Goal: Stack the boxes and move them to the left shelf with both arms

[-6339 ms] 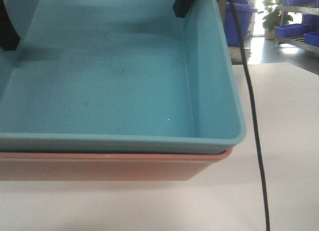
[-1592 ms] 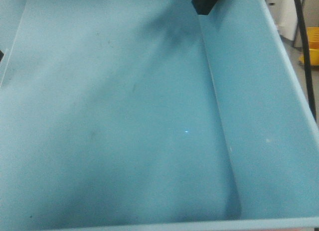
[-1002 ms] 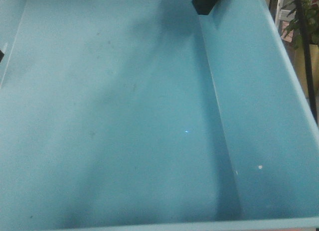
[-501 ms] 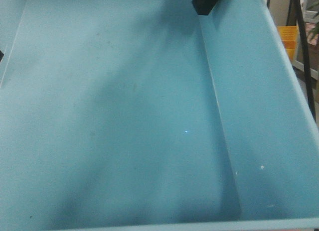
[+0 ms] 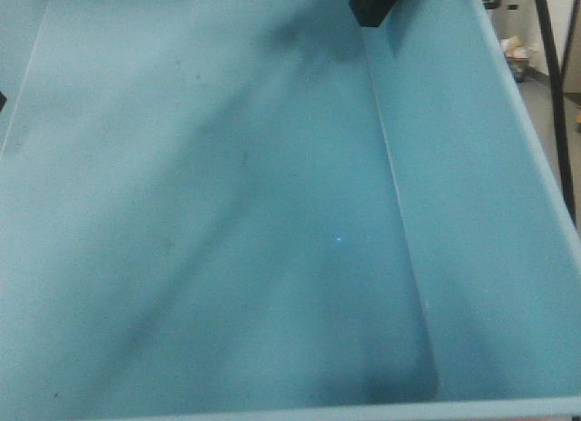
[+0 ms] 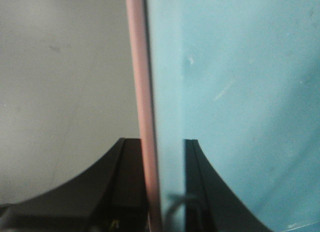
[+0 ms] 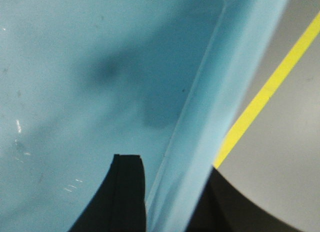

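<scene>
The teal-blue tub (image 5: 227, 221) fills the front view, held up close to the camera. It is nested in the salmon pink tub, of which only the rim (image 6: 142, 92) shows in the left wrist view, beside the teal wall (image 6: 230, 92). My left gripper (image 6: 157, 148) is shut on both stacked walls, one finger outside, one inside. My right gripper (image 7: 170, 174) is shut on the teal tub's opposite wall (image 7: 200, 137); its inner finger (image 5: 372, 5) shows at the top of the front view. The left shelf is out of view.
A thin black cable (image 5: 554, 94) hangs past the tub's right rim. Grey floor with a yellow line (image 7: 270, 87) lies below the right gripper. Small objects stand on the floor at the far right (image 5: 513, 53). A pale grey surface (image 6: 60, 82) lies beyond the left gripper.
The stacked tubs have been lifted off the white table toward the camera. Over the last second the background past the right rim slid by: plant, yellow bin, now bare floor. Both grips are unchanged.
</scene>
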Robot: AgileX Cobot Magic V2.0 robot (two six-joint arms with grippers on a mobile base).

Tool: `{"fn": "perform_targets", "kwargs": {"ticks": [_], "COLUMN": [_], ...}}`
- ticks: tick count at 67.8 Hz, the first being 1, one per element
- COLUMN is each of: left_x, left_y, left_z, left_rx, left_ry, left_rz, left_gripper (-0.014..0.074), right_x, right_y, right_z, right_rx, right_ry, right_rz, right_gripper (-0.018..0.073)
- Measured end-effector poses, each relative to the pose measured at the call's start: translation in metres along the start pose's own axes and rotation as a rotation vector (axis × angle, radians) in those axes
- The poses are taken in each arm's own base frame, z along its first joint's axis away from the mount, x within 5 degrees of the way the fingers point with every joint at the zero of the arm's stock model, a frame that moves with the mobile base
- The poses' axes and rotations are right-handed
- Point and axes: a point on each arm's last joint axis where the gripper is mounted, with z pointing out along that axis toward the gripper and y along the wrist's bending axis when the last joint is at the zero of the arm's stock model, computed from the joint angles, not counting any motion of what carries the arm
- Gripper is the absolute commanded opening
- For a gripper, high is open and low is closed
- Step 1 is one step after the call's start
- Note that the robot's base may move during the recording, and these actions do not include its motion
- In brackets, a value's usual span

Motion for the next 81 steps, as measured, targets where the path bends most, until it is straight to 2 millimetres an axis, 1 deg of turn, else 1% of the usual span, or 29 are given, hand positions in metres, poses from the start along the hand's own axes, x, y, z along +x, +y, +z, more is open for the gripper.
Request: {"fn": "perform_targets", "kwargs": {"ticks": [81], "left_x": [-0.0001], "left_y": [-0.0001], "left_z": [0.0000], "left_rx": [0.001], "left_ry": [-0.001], "left_rz": [0.000], "left_gripper": [-0.0003], "right_x": [0.0000], "right_y": [-0.0001], "right_z": [0.0000], "right_rx": [0.001], "right_ry": [0.000], "right_rz": [-0.002], "right_gripper": [0.0056]}}
